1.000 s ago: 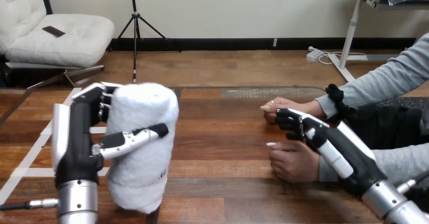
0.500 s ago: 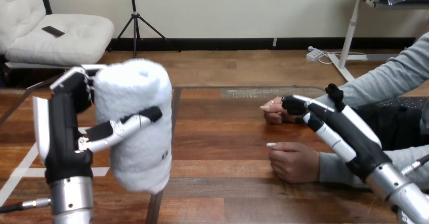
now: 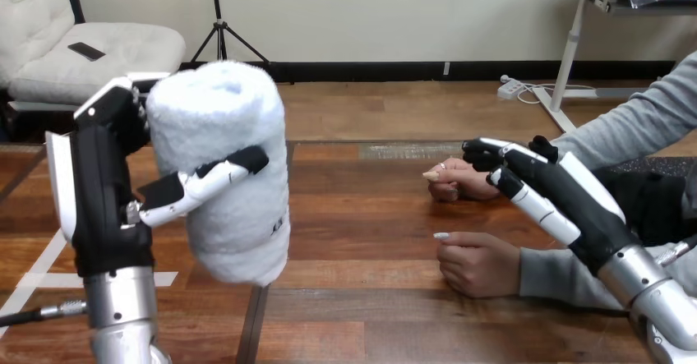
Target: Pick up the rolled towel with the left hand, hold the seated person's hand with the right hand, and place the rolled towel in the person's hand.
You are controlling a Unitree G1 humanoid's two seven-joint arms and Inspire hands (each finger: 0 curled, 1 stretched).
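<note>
Gripping the fluffy white rolled towel (image 3: 226,175) upright, clear above the brown wooden bench (image 3: 370,216), the robot's left hand (image 3: 107,208) stands well apart from the person's farther hand (image 3: 450,180), over whose wrist the right hand (image 3: 551,195) hovers, fingers loosely extended.

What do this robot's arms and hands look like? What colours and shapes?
The left forearm and right forearm are silver metal cylinders. The left hand and right hand are black, with white shells on their backs and slim jointed fingers in black and white.
</note>
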